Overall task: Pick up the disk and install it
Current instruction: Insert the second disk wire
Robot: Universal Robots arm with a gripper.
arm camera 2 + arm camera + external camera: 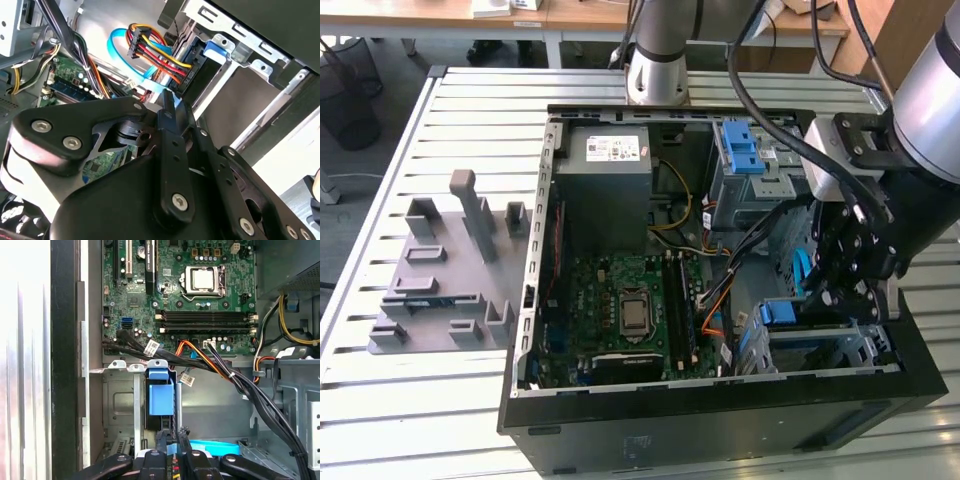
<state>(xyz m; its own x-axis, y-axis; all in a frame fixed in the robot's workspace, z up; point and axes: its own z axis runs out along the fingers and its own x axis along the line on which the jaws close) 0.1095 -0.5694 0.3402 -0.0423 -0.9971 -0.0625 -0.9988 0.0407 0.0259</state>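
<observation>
The disk (161,395) stands on edge in the drive bay at the front corner of the open computer case, its blue frame end facing up. It also shows as a blue tab in the exterior view (778,313) and in the second wrist view (216,49). My gripper (818,302) hangs inside the case right above that bay. The fingers (169,100) are open, tips apart, with a gap seen between them. In the first wrist view the gripper (171,434) sits just short of the disk's edge. I cannot tell whether it touches the disk.
A bundle of coloured power wires (150,45) and a blue data cable (117,45) run close to the bay. A grey cage with a blue latch (745,150), a grey box with a white sticker (605,175) and the motherboard (620,310) share the case. A grey fixture (445,270) lies on the table at the exterior view's left.
</observation>
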